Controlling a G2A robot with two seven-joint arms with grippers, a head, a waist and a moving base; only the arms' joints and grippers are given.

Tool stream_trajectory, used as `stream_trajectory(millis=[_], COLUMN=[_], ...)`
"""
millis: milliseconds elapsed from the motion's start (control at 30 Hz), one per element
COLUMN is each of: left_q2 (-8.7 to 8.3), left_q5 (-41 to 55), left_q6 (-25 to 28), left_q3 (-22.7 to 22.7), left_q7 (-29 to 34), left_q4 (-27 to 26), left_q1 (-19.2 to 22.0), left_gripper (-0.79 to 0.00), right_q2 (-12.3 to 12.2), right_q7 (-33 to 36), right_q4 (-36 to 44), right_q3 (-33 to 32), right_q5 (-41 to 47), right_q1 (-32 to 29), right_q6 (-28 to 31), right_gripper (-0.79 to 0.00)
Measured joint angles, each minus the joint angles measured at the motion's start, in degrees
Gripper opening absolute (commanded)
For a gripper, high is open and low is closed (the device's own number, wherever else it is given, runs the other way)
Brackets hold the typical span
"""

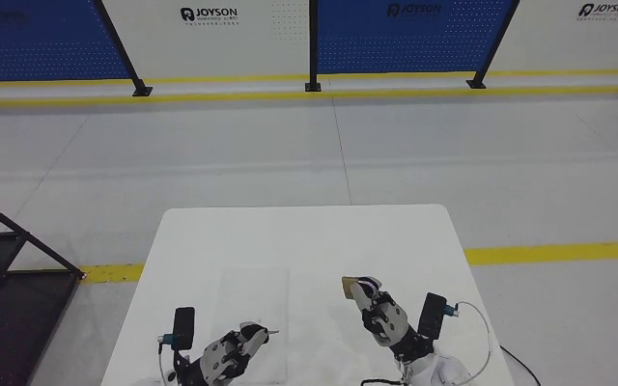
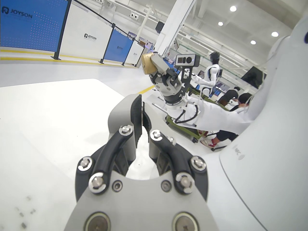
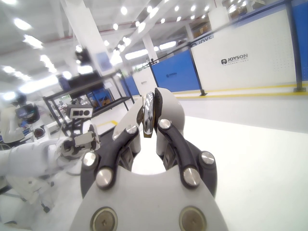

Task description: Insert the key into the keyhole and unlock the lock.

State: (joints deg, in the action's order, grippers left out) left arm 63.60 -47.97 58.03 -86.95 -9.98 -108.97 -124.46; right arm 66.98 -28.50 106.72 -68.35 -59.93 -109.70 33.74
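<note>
Top view showed one smooth white table (image 1: 290,241) and two grippers: right gripper (image 1: 368,292), near right, was clamped on the chrome shackle of one boxy brass lock (image 1: 353,287), and left gripper (image 1: 258,334), near left, was pinching one thin key (image 1: 273,333).

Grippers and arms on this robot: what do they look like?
The left gripper and right gripper match: two pale grey fingers with black ribbed pads, curved black links, silver screws, a grey base plate. The arms wear white fabric sleeves; black cables loop at the wrist, where a black camera box sits on a bracket.
</note>
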Motion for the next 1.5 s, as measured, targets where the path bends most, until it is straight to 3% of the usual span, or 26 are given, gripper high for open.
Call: stream_trajectory(millis=[500, 633, 833, 967, 1200, 1500], left_q2=[0.11, 0.88, 2.36, 3.17, 3.77, 2.65], left_q5=[0.8, 2.4, -0.2, -2.3, -7.1, -8.3], left_q6=[-0.6, -2.6, -3.9, -3.2, 0.1, 0.0], left_q3=[0.8, 3.8, 9.8, 12.4, 15.0, 18.0], left_q7=[-0.1, -6.1, -15.6, -22.3, -31.9, -34.1], left_q4=[-0.3, 0.9, 5.6, 7.9, 9.1, 10.2], left_q1=[0.5, 2.4, 6.9, 9.1, 9.3, 10.8], left_gripper=[-0.785, -0.785, -0.785, -0.785, -0.785, -0.785], right_q2=[0.2, 1.0, 3.5, 4.7, 5.3, 5.6], right_q7=[1.2, -0.1, -7.6, -13.1, -18.0, -17.8], right_q4=[0.0, -1.8, -8.1, -12.1, -16.4, -18.5], right_q3=[1.2, 5.8, 15.7, 20.1, 22.7, 23.2], right_q5=[0.9, 0.6, -0.8, 0.4, 3.0, 5.0], right_q1=[0.6, 3.6, 10.0, 13.0, 15.2, 15.8], right_q6=[0.3, -0.3, -1.6, 1.8, 11.9, 14.9], right_gripper=[-0.785, -0.785, -0.785, -0.785, -0.785, -0.785])
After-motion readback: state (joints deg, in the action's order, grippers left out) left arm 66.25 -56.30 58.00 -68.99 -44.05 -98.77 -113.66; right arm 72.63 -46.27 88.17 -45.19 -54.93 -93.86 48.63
